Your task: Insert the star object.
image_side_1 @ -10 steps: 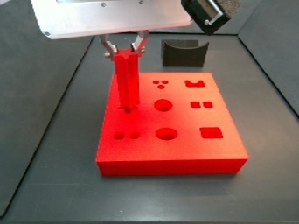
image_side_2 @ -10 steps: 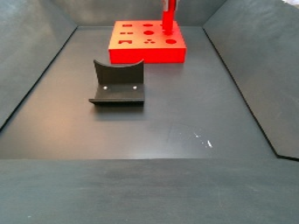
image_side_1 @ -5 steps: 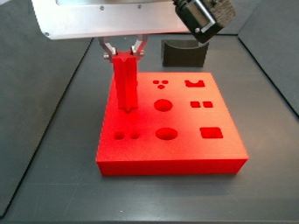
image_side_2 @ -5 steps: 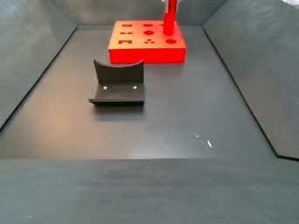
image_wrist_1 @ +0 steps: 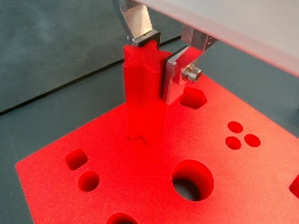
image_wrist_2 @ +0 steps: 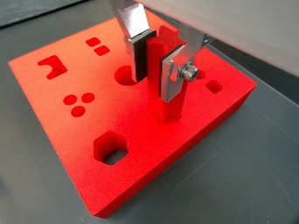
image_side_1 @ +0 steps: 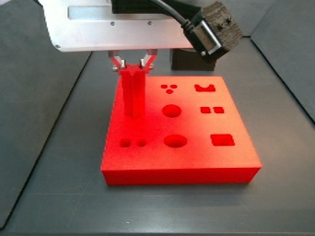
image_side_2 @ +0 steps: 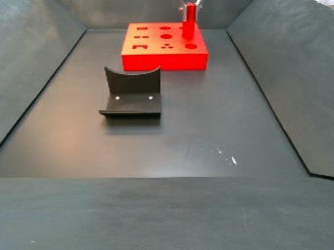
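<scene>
The star object (image_side_1: 133, 97), a bright red ridged peg, stands upright with its lower end in a hole near the middle of the left edge of the flat red block (image_side_1: 147, 161). It also shows in a side view (image_side_2: 189, 27) and in both wrist views (image_wrist_1: 142, 96) (image_wrist_2: 170, 107). My gripper (image_side_1: 133, 66) is directly above the block, its silver fingers (image_wrist_1: 142, 35) closed on the peg's top. It shows the same way in a wrist view (image_wrist_2: 156, 86). The peg's lower end is hidden inside the block (image_wrist_2: 140, 122).
The block (image_side_2: 163, 61) has several other shaped holes, round, square and hexagonal. A small dark grey curved holder (image_side_2: 131, 93) stands on the dark floor apart from the block and shows behind it in a side view (image_side_1: 193, 57). Sloping dark walls ring the floor.
My gripper has come down with the peg. The peg has sunk deeper into its hole, so less of it stands above the block.
</scene>
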Controlling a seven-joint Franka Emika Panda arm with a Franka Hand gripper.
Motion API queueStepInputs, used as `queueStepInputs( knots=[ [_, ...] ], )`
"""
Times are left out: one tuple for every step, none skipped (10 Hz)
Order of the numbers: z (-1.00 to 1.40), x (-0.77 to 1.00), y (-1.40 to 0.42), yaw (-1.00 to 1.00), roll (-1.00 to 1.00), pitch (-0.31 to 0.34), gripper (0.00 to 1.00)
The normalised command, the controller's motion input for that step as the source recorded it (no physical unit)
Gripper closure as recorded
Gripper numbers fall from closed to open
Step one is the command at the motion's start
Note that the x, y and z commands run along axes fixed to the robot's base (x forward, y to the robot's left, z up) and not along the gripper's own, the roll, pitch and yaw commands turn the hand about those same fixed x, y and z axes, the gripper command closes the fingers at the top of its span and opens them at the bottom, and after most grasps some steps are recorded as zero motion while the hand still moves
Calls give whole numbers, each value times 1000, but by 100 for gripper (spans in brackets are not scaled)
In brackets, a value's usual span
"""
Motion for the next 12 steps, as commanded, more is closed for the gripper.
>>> queueStepInputs(
  knots=[
    [0,0,26,0,0,0,100],
    [-269,380,0,-66,53,27,100],
    [-280,451,0,-89,39,26,100],
    [-220,323,0,-114,40,24,100],
    [-197,306,0,-140,26,19,100],
    [-174,363,0,-146,14,24,100],
    [-183,337,0,-146,30,24,100],
    [-294,197,0,-151,103,4,100],
    [-646,0,-51,-60,246,0,100],
    [-680,0,-143,-14,356,0,100],
    [-711,-23,-183,0,339,0,100],
    [-823,-31,-209,0,271,-41,100]
  ],
)
